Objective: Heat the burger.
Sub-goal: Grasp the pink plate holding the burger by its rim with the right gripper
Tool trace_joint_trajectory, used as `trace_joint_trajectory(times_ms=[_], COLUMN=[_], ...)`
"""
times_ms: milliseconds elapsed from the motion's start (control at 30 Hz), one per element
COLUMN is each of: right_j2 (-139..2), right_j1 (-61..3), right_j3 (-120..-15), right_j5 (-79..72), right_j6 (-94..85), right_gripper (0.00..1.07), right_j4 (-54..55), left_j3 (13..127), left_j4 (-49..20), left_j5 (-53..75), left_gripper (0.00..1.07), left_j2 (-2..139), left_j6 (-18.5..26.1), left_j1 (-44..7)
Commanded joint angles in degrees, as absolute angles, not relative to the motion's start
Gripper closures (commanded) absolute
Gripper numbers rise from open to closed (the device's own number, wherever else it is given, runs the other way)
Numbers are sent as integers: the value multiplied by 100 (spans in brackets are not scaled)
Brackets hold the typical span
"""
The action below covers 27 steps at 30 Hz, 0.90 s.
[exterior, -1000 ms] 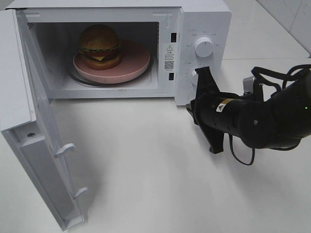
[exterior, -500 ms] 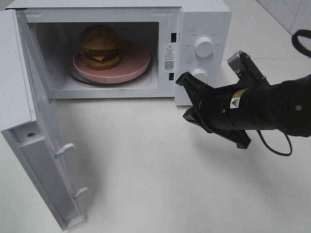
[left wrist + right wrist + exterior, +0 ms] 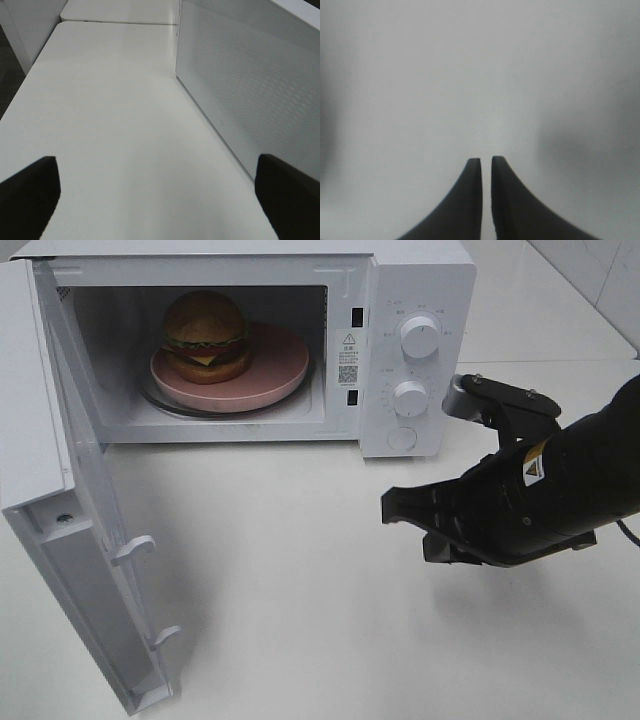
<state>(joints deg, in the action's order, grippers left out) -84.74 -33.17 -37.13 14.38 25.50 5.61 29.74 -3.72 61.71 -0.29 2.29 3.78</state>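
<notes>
Nearest, door: the microwave door (image 3: 70,530) stands swung wide toward the near left. While it is open, heating cannot begin.
Left tool: the left tool (image 3: 159,197) is spread wide and empty, low over the counter (image 3: 280,620) just beside the door's perforated outer face. That looks like a ready spot for pushing the door closed. It is out of the high view.
Right tool: the right tool (image 3: 398,508) hovers over the counter on the right, on the near side of the controls and apart from them. Its fingers are almost pressed together with only a thin slit between, and they pinch nothing.
Controls: the upper knob (image 3: 418,337), lower knob (image 3: 410,398) and round button (image 3: 402,439) line the right front of the microwave (image 3: 420,280). Nothing touches them.
Far left, cavity: the burger (image 3: 205,335) sits upright on the left part of the pink plate (image 3: 285,365). The plate rests on the glass turntable (image 3: 160,400). Loading appears complete, so shutting the door and setting a knob probably come next.
</notes>
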Motion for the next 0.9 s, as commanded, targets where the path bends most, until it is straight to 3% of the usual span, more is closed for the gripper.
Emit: trace_joint_trajectory(times_ms=[33,333,900], right_j2=[-8331,-8268,-8268], right_j1=[-3317,-3317,-3317], right_j3=[-3713,-4337,-4721], right_j5=[1862,3157,2756], right_j6=[1725,-1530,-6979], right_gripper=[98,96,95], right_j4=[504,504,344], left_j3=[2956,2956,2956], left_j4=[-407,-407,-407], left_j5=[6119,6119,6119], left_gripper=[9,9,9], left_j2=[-69,-69,-69], left_j6=[235,235,235], left_j1=[390,390,390])
